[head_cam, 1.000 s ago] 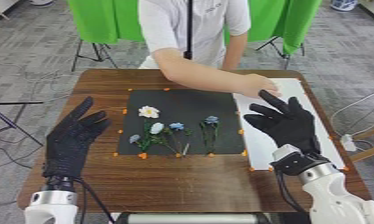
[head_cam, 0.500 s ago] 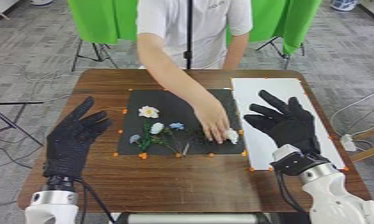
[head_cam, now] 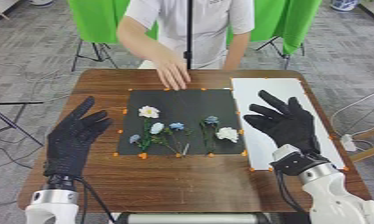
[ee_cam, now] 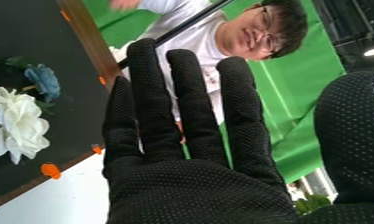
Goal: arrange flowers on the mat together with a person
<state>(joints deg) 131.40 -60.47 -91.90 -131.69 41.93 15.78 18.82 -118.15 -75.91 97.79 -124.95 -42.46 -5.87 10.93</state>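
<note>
On the black mat (head_cam: pixel 188 115) lie several flowers: a large white flower (head_cam: pixel 149 111) at upper left, a smaller white one (head_cam: pixel 157 128) and blue ones (head_cam: pixel 176 126) below it. At the mat's right side a white flower (head_cam: pixel 227 134) lies beside a blue flower (head_cam: pixel 211 120). My left hand (head_cam: pixel 72 137) is open left of the mat. My right hand (head_cam: pixel 288 125) is open over the white sheet, right of the mat. In the right wrist view my right hand (ee_cam: pixel 201 185) has straight fingers, with the white flower (ee_cam: pixel 19 125) and blue flower (ee_cam: pixel 43 81) beyond it.
A person's hand (head_cam: pixel 173 74) is over the mat's far edge. The white sheet (head_cam: pixel 263 90) lies right of the mat on the brown table (head_cam: pixel 183 180). Orange markers (head_cam: pixel 143 156) line the mat's edges.
The person's hand brought a white flower to the mat's right side, let it go beside the blue flower, and drew back to the far edge. Both my hands have kept still.
</note>
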